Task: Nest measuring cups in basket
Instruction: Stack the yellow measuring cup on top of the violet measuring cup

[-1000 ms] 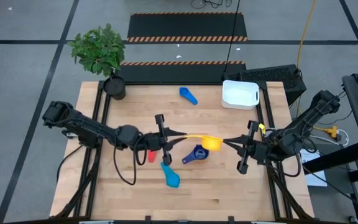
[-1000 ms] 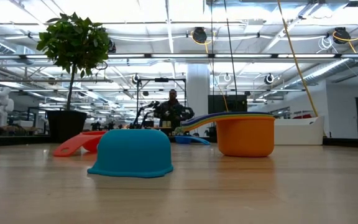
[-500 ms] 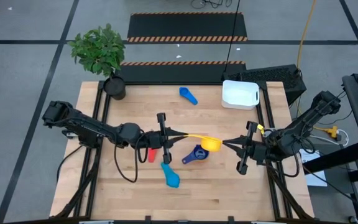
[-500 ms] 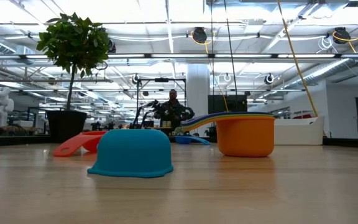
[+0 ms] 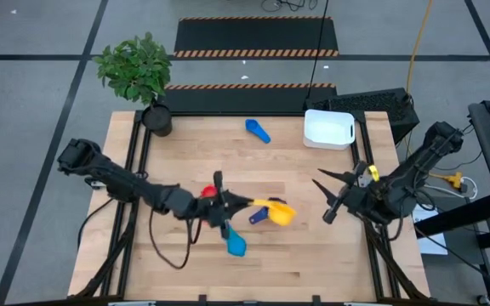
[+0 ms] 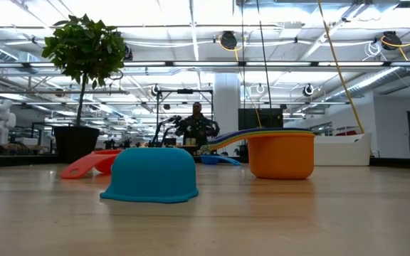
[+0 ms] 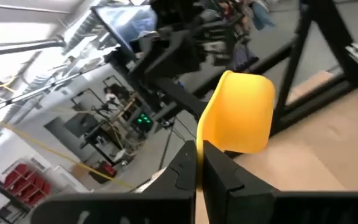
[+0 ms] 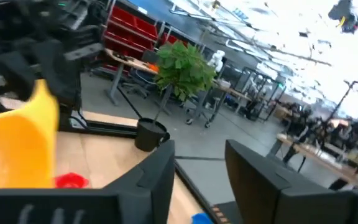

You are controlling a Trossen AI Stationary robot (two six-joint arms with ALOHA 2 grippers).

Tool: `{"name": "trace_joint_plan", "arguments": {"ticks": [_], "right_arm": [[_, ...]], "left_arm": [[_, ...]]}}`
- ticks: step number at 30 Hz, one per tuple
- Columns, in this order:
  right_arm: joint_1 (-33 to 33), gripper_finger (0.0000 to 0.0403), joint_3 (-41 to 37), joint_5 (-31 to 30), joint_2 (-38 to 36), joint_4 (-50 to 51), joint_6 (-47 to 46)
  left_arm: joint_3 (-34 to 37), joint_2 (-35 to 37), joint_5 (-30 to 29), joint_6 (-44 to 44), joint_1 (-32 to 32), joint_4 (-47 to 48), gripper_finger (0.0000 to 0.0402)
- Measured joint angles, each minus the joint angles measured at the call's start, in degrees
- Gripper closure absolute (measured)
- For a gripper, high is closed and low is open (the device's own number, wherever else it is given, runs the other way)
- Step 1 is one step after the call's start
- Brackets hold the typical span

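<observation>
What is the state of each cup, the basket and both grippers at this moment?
left gripper: shut on the yellow cup's handle.
right gripper: open, empty, apart from the cups.
yellow cup: held by its handle.
light blue cup: upside down on the table.
navy cup: nested in the orange cup on the table, below the yellow cup.
red cup: on the table, partly hidden by the left arm.
mid blue cup: alone near the far edge.
basket: empty.

Yellow cup (image 5: 281, 212) hangs by its handle mid-desk; red (image 5: 208, 193), blue cups (image 5: 237, 246) nearby; white basket (image 5: 327, 129) sits far corner.
</observation>
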State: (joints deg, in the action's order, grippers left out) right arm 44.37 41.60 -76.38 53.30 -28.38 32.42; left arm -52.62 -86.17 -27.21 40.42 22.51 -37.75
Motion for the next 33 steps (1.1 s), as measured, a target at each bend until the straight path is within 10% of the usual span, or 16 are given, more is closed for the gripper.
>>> {"name": "trace_joint_plan", "arguments": {"ticks": [15,33], "right_arm": [[14.44,0.0241,0.00,-1.59,0.02,3.39,-19.84],[24.26,0.0241,0.00,-1.36,7.24,1.35,-39.85]], "left_arm": [[0.00,-4.18,-29.92,-0.99,21.31,5.21,0.0396],[-6.23,-19.23,-31.38,25.39,17.17,0.12,0.0396]]}}
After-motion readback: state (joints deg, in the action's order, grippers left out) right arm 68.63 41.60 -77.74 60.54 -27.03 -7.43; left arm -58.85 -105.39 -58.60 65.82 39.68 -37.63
